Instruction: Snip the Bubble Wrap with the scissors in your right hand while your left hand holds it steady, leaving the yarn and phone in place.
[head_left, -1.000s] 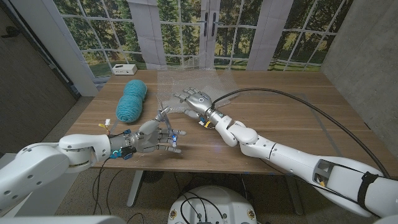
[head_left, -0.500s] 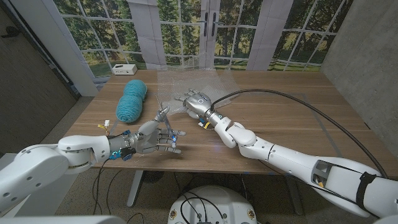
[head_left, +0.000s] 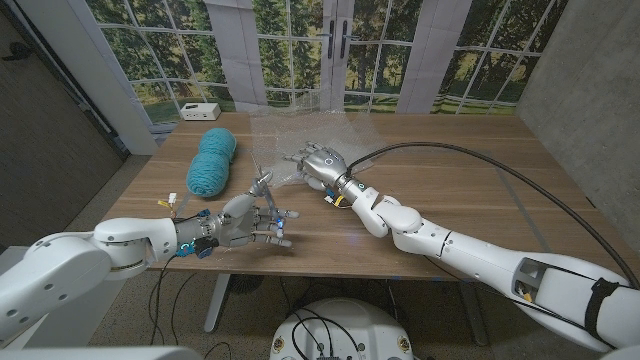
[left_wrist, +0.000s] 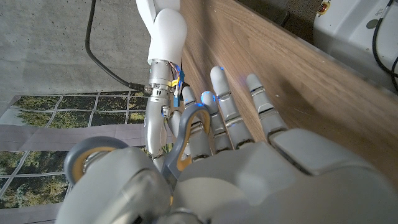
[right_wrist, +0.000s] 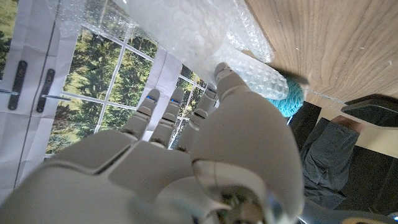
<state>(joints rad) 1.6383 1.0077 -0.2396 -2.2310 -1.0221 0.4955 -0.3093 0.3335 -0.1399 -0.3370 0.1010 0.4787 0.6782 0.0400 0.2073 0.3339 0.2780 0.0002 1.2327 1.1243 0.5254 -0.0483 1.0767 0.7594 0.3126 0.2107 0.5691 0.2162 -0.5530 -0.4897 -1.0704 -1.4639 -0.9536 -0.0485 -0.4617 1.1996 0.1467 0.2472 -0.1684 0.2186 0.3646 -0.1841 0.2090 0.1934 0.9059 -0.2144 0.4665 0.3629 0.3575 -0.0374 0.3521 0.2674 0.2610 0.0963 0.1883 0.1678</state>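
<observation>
Shifting slightly right, the right robot hand (head_left: 318, 160) presses the bubble wrap (head_left: 300, 130), fingers spread; the left robot hand (head_left: 250, 220) grips scissors (head_left: 262, 185). No cut shows yet.

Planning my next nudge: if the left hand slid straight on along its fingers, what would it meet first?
Probably the right forearm, which crosses the line of the left hand's fingers beyond bare table; depth is unclear.
</observation>
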